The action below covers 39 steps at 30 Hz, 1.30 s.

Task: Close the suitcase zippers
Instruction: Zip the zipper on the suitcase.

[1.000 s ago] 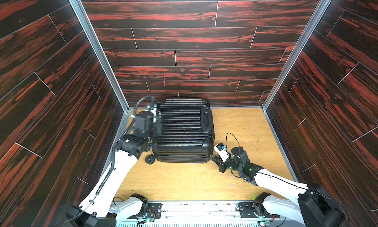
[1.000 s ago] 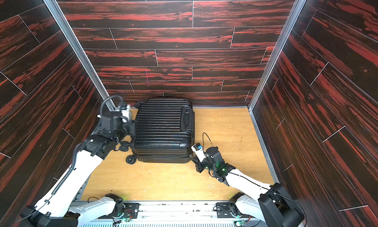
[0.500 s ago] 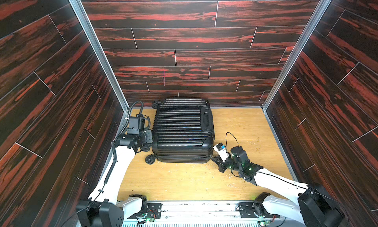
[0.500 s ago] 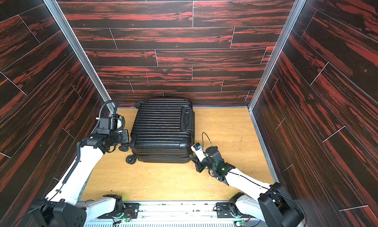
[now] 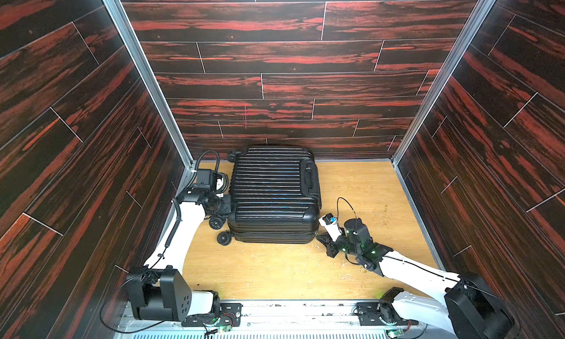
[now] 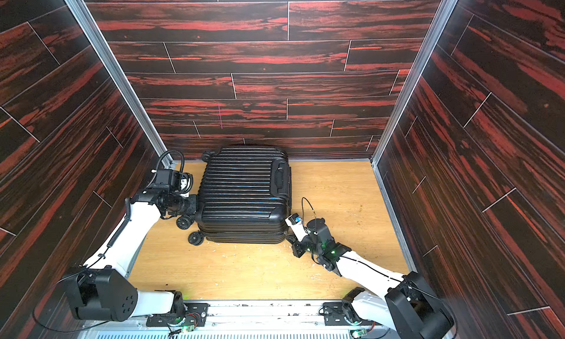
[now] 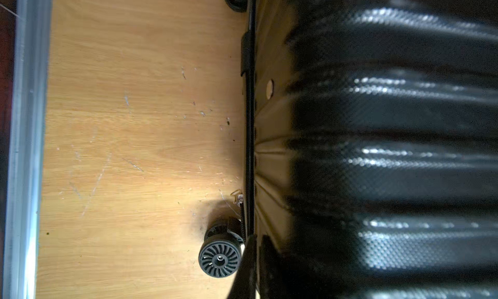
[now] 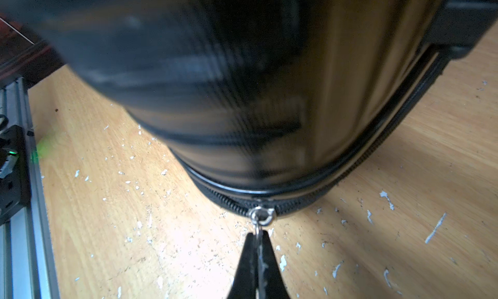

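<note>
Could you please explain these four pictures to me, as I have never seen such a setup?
These are two robot arms, each ending in a two-fingered gripper. The top views come from two cameras overhead; the close-ups come from cameras on each wrist. A black suitcase lies flat on the wooden table, wheels toward the robot's left. The right gripper is closed on the metal zipper pull at the near corner. The left gripper is closed at the wheel side; what it holds I cannot tell.

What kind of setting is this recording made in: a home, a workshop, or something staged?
Probably a staged robot test cell: dark wood-pattern panels on aluminium posts box in a scuffed wooden floor, holding a black suitcase and two rail-mounted arms.
</note>
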{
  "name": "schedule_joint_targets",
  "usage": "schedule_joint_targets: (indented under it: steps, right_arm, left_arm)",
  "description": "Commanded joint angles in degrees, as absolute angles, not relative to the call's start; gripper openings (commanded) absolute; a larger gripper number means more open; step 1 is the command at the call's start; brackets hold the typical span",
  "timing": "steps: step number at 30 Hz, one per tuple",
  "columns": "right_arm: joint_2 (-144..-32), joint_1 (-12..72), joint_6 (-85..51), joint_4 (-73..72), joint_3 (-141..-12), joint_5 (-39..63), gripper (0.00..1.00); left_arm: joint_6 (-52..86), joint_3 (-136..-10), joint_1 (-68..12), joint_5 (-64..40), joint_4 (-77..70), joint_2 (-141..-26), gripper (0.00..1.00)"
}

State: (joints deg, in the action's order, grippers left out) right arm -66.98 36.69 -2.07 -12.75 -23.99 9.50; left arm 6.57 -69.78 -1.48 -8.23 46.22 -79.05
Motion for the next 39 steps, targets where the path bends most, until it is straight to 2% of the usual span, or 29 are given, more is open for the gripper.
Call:
schedule_joint_targets:
  steps: [1, 7, 14, 25, 30, 39]
  right_arm:
    - [-69.35, 36.66, -1.3, -12.27, -26.46, 5.33, 0.0]
    - [-72.43, 34.92, 1.01, -11.87, -30.3, 5.44, 0.0]
    - [-76.79, 32.81, 3.84, -10.53, -35.2, 7.21, 0.0]
    - [-72.16, 34.2, 5.95, -12.55, -31.73, 18.49, 0.0]
    - [-73.19, 35.07, 5.4, -12.57, -32.49, 17.37, 0.0]
    - [-75.43, 35.06, 3.52, -11.78, -33.49, 8.29, 0.0]
  left_arm:
    - [6.49, -69.45, -3.52, -22.81, 52.57, -79.57, 0.08]
    - [9.33, -64.66, -3.6, -23.32, 52.44, -74.16, 0.08]
    - [11.59, -58.94, -4.47, -29.19, 50.5, -68.09, 0.08]
    - [15.57, -56.83, -6.13, -29.53, 45.62, -67.08, 0.08]
    - [16.61, -57.04, -7.41, -29.54, 44.52, -66.97, 0.08]
    - [17.0, -57.16, -12.1, -31.47, 43.4, -67.67, 0.09]
